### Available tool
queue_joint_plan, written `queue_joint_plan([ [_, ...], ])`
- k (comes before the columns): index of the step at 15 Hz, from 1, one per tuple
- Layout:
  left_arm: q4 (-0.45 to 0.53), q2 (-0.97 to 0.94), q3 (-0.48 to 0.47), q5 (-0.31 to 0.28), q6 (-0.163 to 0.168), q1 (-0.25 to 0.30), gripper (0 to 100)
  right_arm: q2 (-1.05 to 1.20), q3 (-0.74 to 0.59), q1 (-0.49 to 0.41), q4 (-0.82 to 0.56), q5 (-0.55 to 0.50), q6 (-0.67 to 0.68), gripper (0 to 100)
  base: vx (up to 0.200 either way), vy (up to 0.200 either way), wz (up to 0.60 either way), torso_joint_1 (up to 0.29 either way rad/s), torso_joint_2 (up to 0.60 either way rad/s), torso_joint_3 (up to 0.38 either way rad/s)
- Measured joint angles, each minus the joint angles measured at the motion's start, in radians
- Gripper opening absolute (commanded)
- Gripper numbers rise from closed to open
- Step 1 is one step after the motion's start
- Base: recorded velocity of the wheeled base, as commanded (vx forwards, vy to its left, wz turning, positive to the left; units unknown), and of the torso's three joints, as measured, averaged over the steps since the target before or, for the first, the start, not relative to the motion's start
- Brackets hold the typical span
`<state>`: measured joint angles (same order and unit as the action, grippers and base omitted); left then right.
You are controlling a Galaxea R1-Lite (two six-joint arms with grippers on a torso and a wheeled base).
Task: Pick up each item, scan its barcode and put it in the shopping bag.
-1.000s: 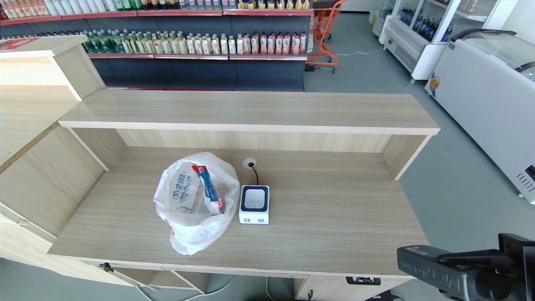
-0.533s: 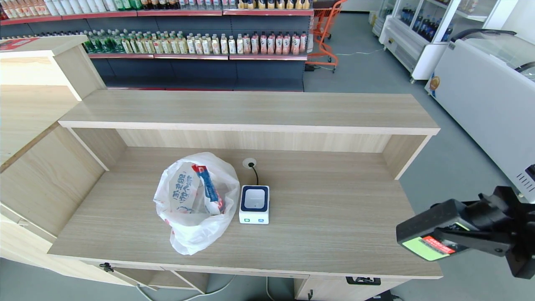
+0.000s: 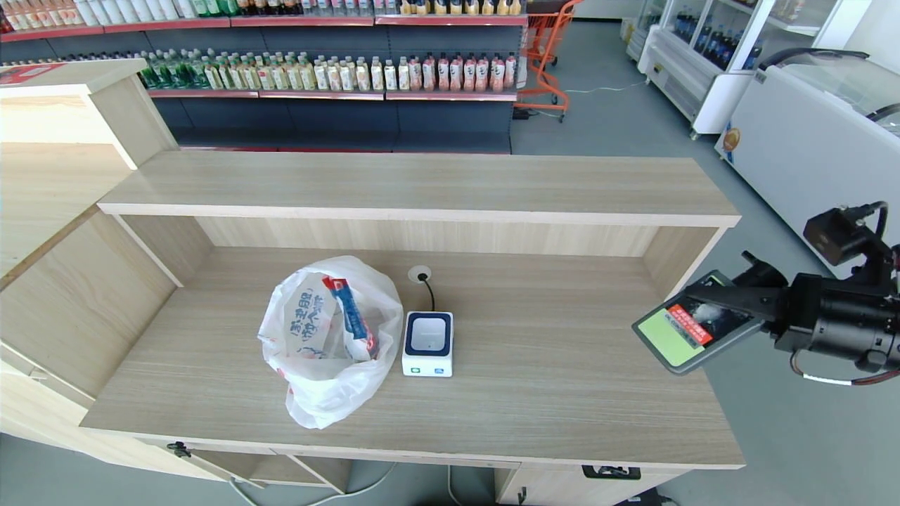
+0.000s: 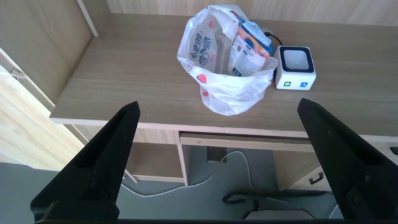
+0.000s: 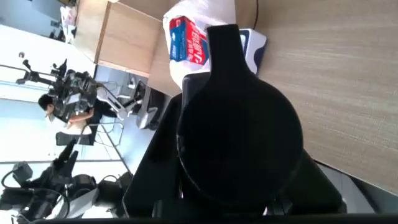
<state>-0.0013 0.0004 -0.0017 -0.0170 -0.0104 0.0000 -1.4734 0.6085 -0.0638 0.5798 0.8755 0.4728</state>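
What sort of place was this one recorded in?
Most likely a small supermarket's checkout: shelves of bottled drinks behind, a chest freezer at the side, and a barcode scanner beside a shopping bag on the wooden counter.

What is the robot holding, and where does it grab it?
The right gripper pinches a flat green-and-red box by one end; the left gripper holds nothing.

I read the shopping bag (image 3: 330,393) as milky white and see-through, with a few red spots. Inside, 1 packet (image 3: 304,325) is cream with dark blue lettering and another (image 3: 351,316) is red, white and blue. The scanner (image 3: 427,343) is white with a navy frame around a pale grey window. The counter (image 3: 562,365) is pale wood grain. The flat pack (image 3: 675,334) in the black right gripper (image 3: 710,309) is dark, with a light green panel and a red band.
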Motion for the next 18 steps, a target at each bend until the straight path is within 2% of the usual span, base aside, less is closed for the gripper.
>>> queue_joint_plan([
  [2, 0.000, 0.000, 0.000, 0.000, 0.000, 0.000, 100, -0.028, -0.010, 0.026, 0.006, -0.038, 0.044, 0, 0.000, 0.000, 0.00, 0.000, 0.00, 0.000],
  [10, 0.000, 0.000, 0.000, 0.000, 0.000, 0.000, 100, -0.053, -0.033, 0.056, 0.007, -0.057, 0.046, 0, 0.000, 0.000, 0.00, 0.000, 0.00, 0.000],
  [15, 0.000, 0.000, 0.000, 0.000, -0.001, 0.000, 100, -0.056, -0.040, 0.077, 0.007, -0.058, 0.046, 0, 0.000, 0.200, 0.00, 0.002, 0.00, 0.006],
  [18, 0.000, 0.000, 0.000, 0.000, -0.001, 0.000, 100, -0.057, -0.036, 0.101, 0.007, -0.094, 0.044, 0, 0.000, 0.200, 0.00, 0.010, 0.00, 0.001],
])
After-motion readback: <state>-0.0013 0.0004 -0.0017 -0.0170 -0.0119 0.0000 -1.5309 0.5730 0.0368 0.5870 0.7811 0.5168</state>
